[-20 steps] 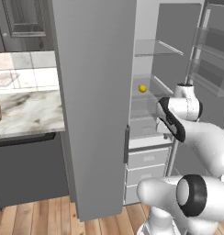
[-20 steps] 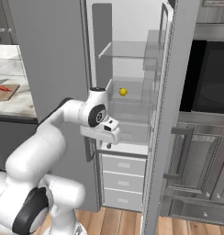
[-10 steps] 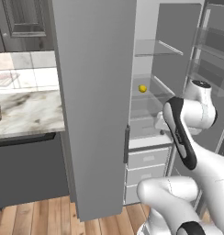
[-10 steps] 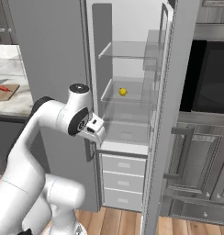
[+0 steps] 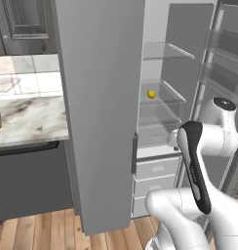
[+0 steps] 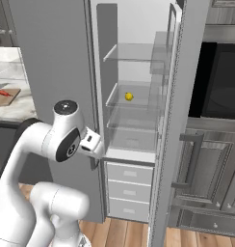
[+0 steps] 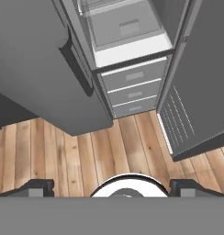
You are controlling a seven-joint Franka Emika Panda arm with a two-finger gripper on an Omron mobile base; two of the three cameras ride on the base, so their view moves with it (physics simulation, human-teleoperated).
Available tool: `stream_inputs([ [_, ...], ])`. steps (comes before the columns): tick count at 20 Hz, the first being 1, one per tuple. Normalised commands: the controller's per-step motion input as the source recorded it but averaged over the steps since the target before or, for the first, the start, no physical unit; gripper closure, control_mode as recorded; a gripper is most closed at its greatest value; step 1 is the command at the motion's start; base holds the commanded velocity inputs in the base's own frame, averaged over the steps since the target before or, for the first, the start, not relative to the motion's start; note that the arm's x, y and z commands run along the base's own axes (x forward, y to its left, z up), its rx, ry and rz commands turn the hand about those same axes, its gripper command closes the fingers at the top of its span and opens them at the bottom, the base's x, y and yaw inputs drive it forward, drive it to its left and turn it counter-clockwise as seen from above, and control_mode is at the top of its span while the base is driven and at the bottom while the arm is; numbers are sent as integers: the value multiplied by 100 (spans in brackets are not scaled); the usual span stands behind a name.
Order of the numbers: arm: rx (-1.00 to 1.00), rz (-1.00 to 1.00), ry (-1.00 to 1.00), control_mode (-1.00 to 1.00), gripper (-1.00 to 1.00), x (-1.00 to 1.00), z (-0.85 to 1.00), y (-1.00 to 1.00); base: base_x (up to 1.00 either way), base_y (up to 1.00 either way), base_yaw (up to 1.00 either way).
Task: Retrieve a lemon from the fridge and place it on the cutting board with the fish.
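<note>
Kitchen with a wood floor: the fridge (image 6: 138, 96) stands open and the lemon (image 6: 129, 96) sits on a glass shelf, up above and deeper in than the gripper (image 7: 117, 187), which is spread wide (holding nothing) and looks down at the floor.

Fridge (image 5: 99, 97) top and right door cut off by the left base view's edges, cutting board (image 6: 5, 96) partly cut off by that view's left edge, fish (image 6: 8, 93) too small to make out, gripper (image 7: 112, 187) fingertips barely visible.
</note>
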Motion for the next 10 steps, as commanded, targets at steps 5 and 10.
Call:
stream_inputs([
  [5, -11, -2, 7, -100, -100, 0, 0, 43, 0, 0, 0],
  [10, -3, -1, 3, -100, -100, 0, 0, 17, 0, 0, 0],
])
